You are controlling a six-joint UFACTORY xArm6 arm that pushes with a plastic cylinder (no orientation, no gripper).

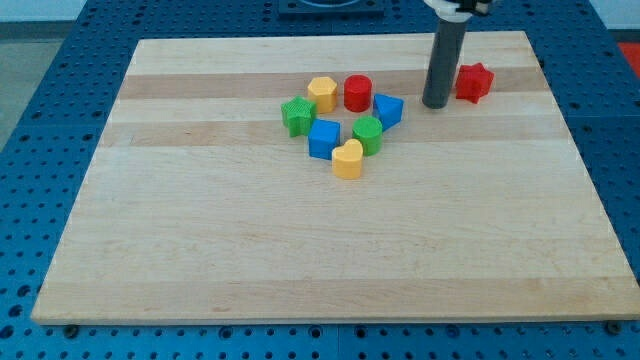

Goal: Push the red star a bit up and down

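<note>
Red star (475,82) — just right of my tip (435,104).

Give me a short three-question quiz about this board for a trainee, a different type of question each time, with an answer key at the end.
1. True or false: my tip rests on the view's left of the red star.
2. Which block lies nearest the view's bottom? A) red cylinder B) yellow heart-shaped block C) green star-like block
3. Fill in: the blue block closest to my tip sits on the tip's view-____ side.

Key: 1. True; the tip stands close beside the star, and contact cannot be told. 2. B. 3. Left.
</note>
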